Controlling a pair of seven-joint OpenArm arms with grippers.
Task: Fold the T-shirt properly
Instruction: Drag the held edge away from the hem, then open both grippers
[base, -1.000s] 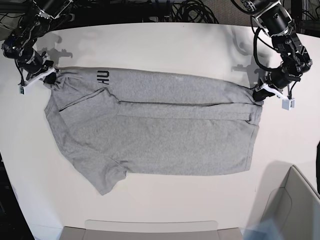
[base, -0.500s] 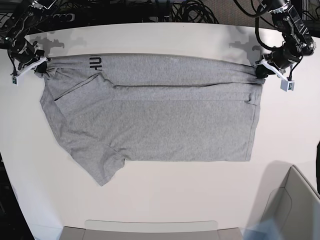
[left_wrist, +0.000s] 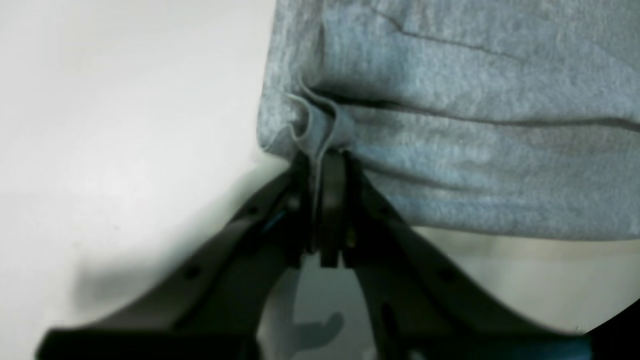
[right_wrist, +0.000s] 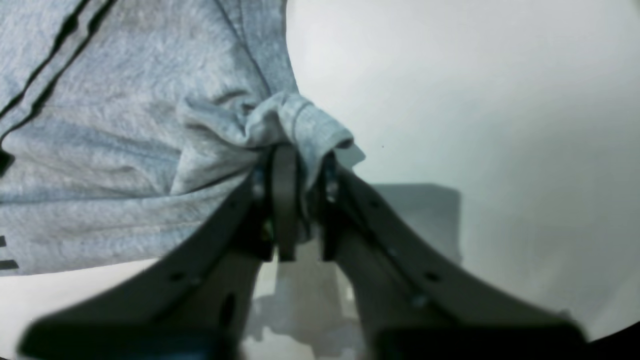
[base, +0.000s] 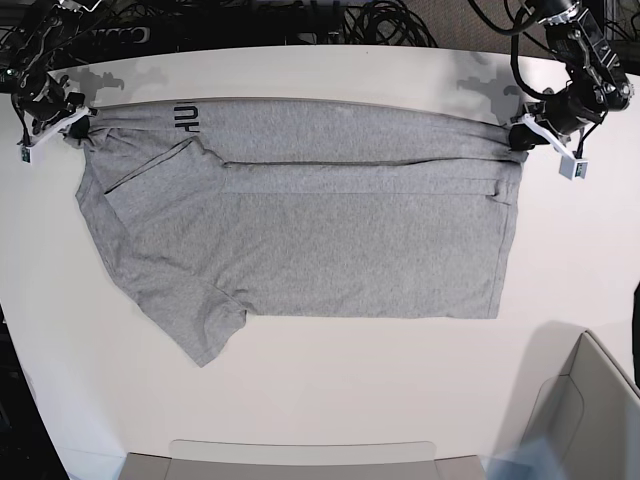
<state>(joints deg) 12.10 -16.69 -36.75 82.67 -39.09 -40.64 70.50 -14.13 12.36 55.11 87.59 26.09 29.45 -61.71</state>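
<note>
Stretching across the white bench (base: 330, 400), the T-shirt (base: 300, 230) lies flat with its far edge pulled taut toward the back edge. Your left tool (left_wrist: 320, 165) and right tool (right_wrist: 300, 160) each pinch a bunched far corner. You're mid-fold; next, lay that edge down evenly, then release.

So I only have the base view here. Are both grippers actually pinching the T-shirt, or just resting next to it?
Observer: The left gripper has a thin fold of the T-shirt clamped between its fingers.
Operator: And the right one?
Observer: The right gripper holds a bunched, ribbed edge of the T-shirt, cloth wrapping over one finger.
Operator: Any lettering near it?
Observer: Yes, dark letter strokes show at the right wrist view's left edge.
</note>
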